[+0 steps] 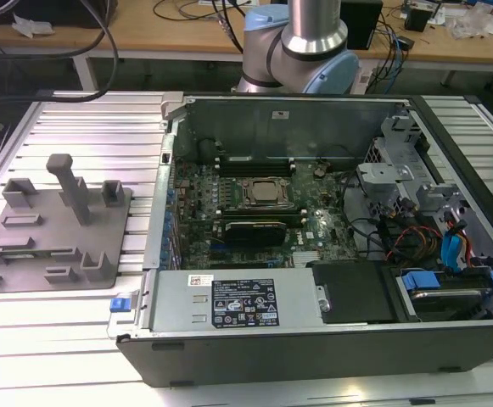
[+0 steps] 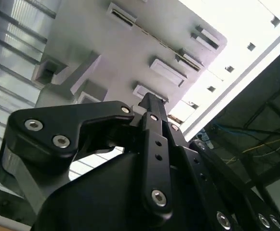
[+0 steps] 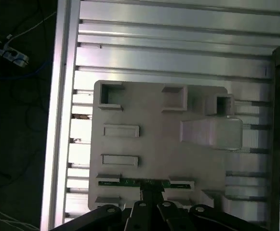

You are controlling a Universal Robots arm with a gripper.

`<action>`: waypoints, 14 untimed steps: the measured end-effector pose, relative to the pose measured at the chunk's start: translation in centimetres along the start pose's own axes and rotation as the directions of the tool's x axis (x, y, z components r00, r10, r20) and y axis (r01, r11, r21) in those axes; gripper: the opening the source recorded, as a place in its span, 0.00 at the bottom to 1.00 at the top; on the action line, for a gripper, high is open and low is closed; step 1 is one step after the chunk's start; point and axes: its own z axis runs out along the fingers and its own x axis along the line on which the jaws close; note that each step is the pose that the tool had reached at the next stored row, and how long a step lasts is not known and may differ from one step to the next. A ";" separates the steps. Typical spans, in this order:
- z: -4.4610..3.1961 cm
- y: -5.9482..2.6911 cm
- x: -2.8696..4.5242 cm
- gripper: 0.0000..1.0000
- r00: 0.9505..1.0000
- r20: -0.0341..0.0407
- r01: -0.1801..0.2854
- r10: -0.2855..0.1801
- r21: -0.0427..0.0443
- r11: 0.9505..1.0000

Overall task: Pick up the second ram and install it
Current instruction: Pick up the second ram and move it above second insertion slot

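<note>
The slotted surface (image 3: pixel 178 53) is carrying the grey holder tray (image 3: pixel 149 139) beneath the gripper (image 3: pixel 152 191). The second ram (image 3: pixel 130 182) is standing on edge in its slot, well below the jaws' tips. I am reading this as the pickup step. The jaws are clenched, with nothing between them. Grasping calls for straddling its thin edge squarely.

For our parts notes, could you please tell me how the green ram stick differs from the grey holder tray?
The second ram is green; the holder tray is plain grey. The ram is a thin strip seen edge-on; the tray is a broad plate with raised blocks. The ram stands in a tray slot; the tray lies flat on the ribbed table. Both are below the gripper.
</note>
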 end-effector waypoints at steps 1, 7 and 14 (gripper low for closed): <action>0.02 0.00 0.00 0.08 0.999 -0.002 0.051 -0.051 -0.001 0.999; 0.10 0.00 0.00 0.08 0.974 -0.010 0.228 -0.228 -0.007 0.974; 0.27 -0.01 0.01 0.08 0.885 -0.018 0.465 -0.465 -0.017 0.885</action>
